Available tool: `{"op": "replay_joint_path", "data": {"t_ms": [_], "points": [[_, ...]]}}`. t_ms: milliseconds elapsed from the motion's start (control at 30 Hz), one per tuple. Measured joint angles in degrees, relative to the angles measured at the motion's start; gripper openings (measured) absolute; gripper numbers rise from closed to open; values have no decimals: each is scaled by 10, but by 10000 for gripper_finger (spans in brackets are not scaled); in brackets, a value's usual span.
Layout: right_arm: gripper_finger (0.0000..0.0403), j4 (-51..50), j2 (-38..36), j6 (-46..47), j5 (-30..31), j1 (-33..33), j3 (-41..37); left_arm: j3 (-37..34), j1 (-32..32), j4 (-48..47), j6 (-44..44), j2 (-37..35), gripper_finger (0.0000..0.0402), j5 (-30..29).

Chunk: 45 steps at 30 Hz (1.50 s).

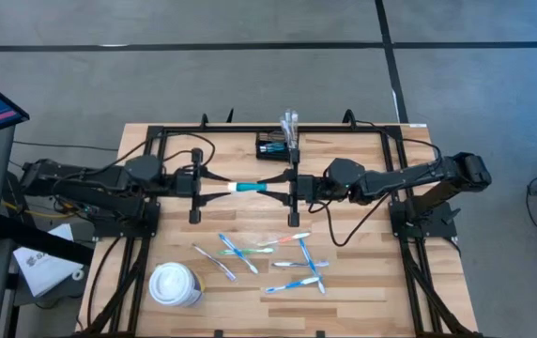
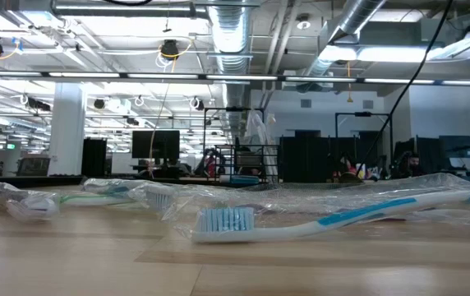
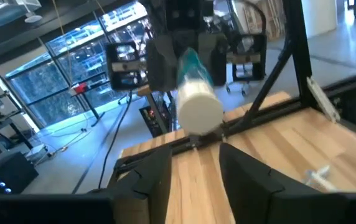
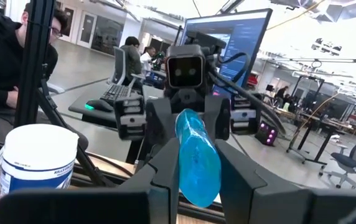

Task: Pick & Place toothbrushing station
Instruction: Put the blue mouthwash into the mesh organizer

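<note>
Here, right fingers alone — left fingers (image 1: 214, 187) facing, open — hold one teal tube.

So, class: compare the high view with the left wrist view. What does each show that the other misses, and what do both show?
Only the high view shows the black organiser box, the white lidded cup and the loose toothbrushes on the table. Only the left wrist view shows the white cap end of the teal tube head-on. Both show that tube held by the right gripper alone.
</note>
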Motion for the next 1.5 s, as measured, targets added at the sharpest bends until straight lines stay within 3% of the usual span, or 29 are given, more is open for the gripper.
{"op": "replay_joint_path", "data": {"t_ms": [267, 467, 900, 1500], "points": [[70, -2, 0, 0, 0, 0, 0, 0, 0, 41, 4, 24, 218, -2], [70, 1, 0, 0, 0, 0, 0, 0, -8, 76, 4, 26, 249, 9], [70, 6, 0, 0, 0, 0, 0, 0, -8, 192, 32, 107, 232, 9], [70, -2, 1, 0, 0, 0, 0, -1, -14, 209, 30, 110, 219, 10]]}}
